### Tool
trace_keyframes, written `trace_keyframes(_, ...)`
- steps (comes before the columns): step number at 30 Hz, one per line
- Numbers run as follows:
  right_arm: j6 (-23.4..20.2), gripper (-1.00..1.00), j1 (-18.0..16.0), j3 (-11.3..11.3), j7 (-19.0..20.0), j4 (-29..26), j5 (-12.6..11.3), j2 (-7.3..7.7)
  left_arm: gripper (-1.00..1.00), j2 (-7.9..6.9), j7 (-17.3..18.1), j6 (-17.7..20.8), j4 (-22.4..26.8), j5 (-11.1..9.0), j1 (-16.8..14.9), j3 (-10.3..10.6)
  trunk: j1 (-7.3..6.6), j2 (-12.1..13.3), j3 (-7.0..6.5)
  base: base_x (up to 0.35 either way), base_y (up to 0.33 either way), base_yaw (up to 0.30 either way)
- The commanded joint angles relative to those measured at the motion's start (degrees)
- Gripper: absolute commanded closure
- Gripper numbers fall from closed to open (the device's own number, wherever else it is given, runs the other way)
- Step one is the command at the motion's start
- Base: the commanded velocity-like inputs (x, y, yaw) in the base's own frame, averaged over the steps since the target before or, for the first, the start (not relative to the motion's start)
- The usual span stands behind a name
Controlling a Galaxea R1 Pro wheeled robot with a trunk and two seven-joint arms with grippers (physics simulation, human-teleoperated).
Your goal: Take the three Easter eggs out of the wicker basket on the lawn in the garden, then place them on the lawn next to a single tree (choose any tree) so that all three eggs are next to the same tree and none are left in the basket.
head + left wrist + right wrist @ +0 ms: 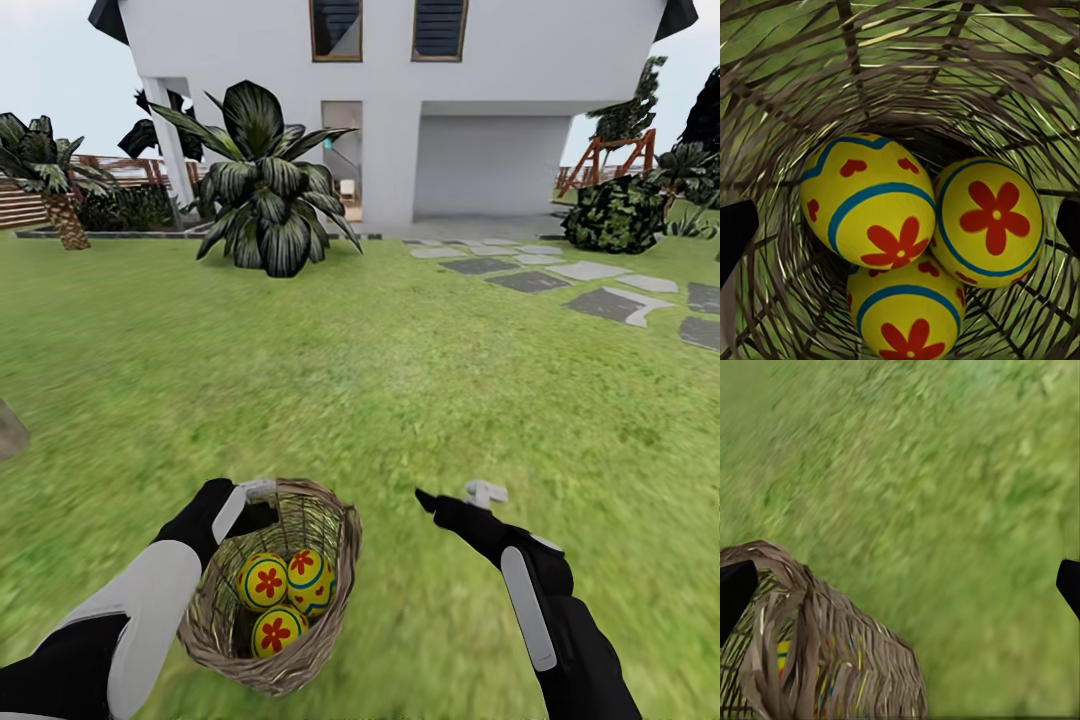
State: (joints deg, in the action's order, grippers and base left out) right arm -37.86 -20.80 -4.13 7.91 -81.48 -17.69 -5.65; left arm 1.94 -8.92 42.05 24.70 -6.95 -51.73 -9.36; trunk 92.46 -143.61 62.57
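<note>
The wicker basket [300, 660] rests on the lawn [400, 400] just in front of me, its mouth tipped toward me. Three Easter eggs lie inside it: yellow with red flowers and blue bands [263, 582] [308, 575] [275, 632]. My left gripper [258, 505] hangs at the basket's far-left rim, open. Its wrist view looks straight down onto the eggs [870, 199] [994, 221] [907, 315], with the wicker wall [900, 82] all around. My right gripper [457, 495] is open over bare grass to the right of the basket [817, 660]. Trees are in view.
A white house [400, 100] stands ahead, with a broad-leaved plant [265, 190] in front of it. A short palm [50, 190] and a slat fence are at far left. Stepping stones [590, 290] and a shrub [615, 215] lie to the right. A grey-brown shape [8, 430] is cut off at the left edge.
</note>
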Motion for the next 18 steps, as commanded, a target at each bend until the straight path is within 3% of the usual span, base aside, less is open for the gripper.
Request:
trace_keyframes(1, -0.35, -1.0, -0.03, -0.18, 0.35, -0.06, 0.08, -0.06, -1.0, 0.06, -0.48, 0.23, 0.09, -0.61, -0.02, -0.22, 0.01, -0.04, 0.28, 0.0, 0.0, 0.0)
trace_keyframes(18, -0.8, -1.0, -0.03, -0.18, 0.61, -0.27, -0.15, 0.54, -1.0, 0.15, -0.57, -1.4, 0.09, -0.55, 0.0, -0.14, 0.45, -0.27, 4.05, 0.0, 0.0, 0.0)
